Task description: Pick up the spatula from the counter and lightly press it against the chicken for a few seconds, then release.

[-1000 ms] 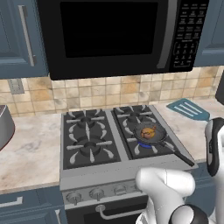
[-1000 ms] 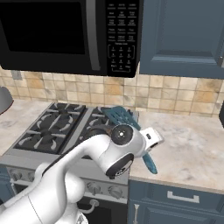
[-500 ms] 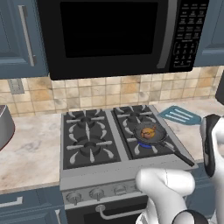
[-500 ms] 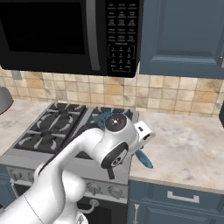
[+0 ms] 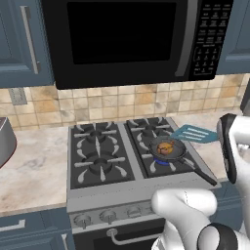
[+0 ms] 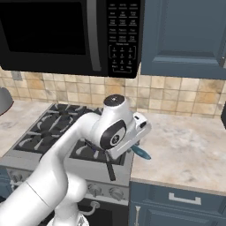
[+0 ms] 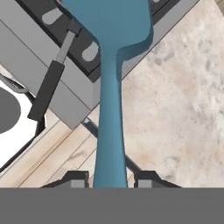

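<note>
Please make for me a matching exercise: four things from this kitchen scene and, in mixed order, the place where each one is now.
Things
1. blue spatula
2. browned chicken piece
3. black frying pan with long handle
4. grey metal pot

Places
A. on a right-hand burner of the black gas stove
B. on the beige counter, left of the stove
C. held in the pincer
D. inside the frying pan

Pairs: 1-C, 2-D, 3-A, 4-B

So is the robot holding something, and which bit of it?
Yes. The hand holds the blue spatula by its handle, with the flat blade sticking out in front.
</note>
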You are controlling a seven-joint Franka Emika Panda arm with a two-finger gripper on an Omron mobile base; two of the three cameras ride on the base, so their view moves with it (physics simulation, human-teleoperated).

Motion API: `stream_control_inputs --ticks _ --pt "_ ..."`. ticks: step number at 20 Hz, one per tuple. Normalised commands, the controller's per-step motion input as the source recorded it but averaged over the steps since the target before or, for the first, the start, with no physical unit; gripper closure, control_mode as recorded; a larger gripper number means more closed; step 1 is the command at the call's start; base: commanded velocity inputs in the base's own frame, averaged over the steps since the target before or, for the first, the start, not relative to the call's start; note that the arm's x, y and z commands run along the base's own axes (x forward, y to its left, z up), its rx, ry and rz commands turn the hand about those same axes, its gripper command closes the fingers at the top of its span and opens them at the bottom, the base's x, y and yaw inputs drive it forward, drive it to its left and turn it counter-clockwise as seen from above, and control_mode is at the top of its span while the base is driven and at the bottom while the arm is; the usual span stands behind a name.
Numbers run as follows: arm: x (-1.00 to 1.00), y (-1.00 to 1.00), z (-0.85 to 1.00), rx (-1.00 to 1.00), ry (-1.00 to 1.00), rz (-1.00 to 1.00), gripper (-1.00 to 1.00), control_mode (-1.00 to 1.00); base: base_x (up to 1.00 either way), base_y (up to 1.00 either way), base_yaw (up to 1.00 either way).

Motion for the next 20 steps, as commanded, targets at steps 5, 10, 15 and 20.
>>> stream_control_inputs --ticks 5,10,15,20 --pt "0.00 0.12 0.01 -0.02 0.02 0.06 1.00 -1.00 0.00 0.00 0.00" --pt "0.00 0.21 -0.06 0.00 0.00 0.08 1.00 -1.00 0.00 0.00 0.00" --pt "0.00 0.20 -0.07 -0.02 0.00 0.07 1.00 -1.00 0.00 0.00 0.00" --pt "0.00 0.06 0.00 -0.06 0.00 0.02 1.00 -1.00 0.00 0.00 0.00"
